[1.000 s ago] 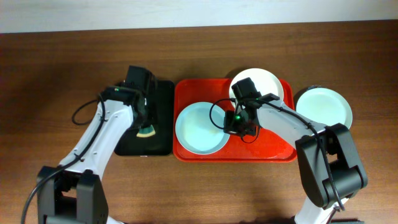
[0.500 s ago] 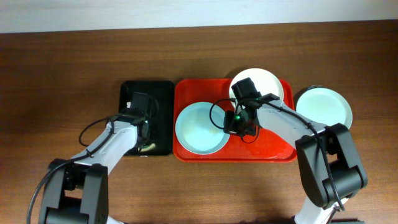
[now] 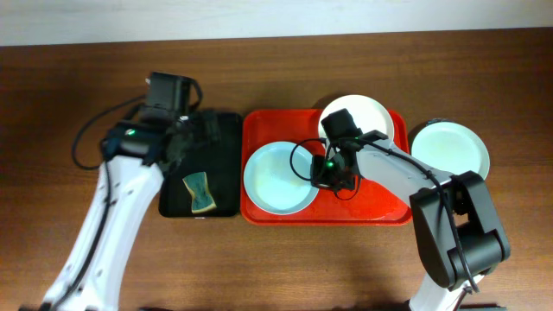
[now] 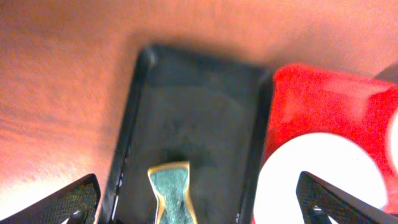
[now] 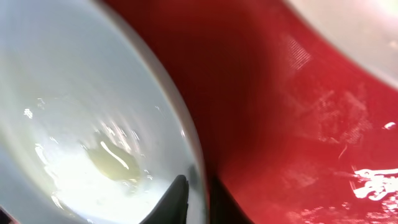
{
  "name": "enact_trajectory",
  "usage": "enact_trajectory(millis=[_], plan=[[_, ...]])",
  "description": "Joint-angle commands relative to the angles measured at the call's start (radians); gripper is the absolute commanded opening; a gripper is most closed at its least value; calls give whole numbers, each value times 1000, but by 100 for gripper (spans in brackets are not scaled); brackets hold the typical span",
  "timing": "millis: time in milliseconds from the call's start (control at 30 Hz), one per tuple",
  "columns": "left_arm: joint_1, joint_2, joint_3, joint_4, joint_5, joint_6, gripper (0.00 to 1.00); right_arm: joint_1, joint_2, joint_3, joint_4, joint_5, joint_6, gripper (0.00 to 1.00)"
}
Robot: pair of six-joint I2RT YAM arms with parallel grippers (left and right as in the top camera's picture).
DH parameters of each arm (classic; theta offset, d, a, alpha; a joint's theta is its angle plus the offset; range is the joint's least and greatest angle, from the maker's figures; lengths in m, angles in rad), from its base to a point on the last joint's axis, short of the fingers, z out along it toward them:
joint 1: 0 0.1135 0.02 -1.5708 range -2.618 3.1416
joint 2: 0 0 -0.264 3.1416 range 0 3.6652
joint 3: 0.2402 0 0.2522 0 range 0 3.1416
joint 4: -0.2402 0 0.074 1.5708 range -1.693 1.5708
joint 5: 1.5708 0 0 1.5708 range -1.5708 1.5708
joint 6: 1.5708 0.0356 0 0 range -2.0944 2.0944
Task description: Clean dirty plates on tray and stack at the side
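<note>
As seen from overhead, table [image 3: 78, 69]: brown wood, bearing two trays side by side.
red tray [image 3: 263, 125]: right of centre, rounded corners and raised rim, its left edge right against the black tray; two plates on it.
black tray [image 3: 226, 164]: left of the red tray and narrower, with a sponge in its near half.
mint-blue plate [image 3: 272, 177]: in the left half of the red tray, its right rim caught between the right gripper's fingers; faint yellowish smear near its middle in the right wrist view.
side plate [image 3: 451, 149]: pale mint, on bare wood just right of the red tray, apart from both grippers.
white plate [image 3: 371, 117]: far right part of the red tray, overlapping the far rim, just behind the right gripper.
left gripper [image 3: 194, 131]: above the far part of the black tray, jaws spread wide, holding nothing, sponge lying below and untouched; mint-blue plate off to its right, across the tray edges.
right gripper [image 3: 321, 175]: pinched almost fully closed on the mint-blue plate's right rim, one finger inside the rim, the other outside over the red floor.
sponge [image 3: 200, 192]: green with a yellow edge, narrow at the waist, flat on the black tray.
</note>
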Motion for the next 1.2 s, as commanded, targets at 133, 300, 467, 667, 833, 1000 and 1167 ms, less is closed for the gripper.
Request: enact_trajectory(millis=[133,300,467,667,833,1000,1167], plan=[[27,-64,15,-12,-4,-2,99,4,18,-14,-3,57,-1,4],[27,-63,15,-12,-4,-2,99,4,18,-14,-3,64,-1,4],[27,-63,15,-12,-4,-2,99,4,18,-14,-18,67,-2,4],[27,-63,15,-12,-4,-2,99,4,18,-14,-41,68,-1,4],[27,-63,15,-12,-4,-2,99,3,18,-14,-25,75,-1,4],[27,-63,15,-12,-4,-2,99,-7,18,-13,-30,55,-1,4],[27,-63,15,-12,-4,-2,99,-39,10,4,-78,-54,-8,4]])
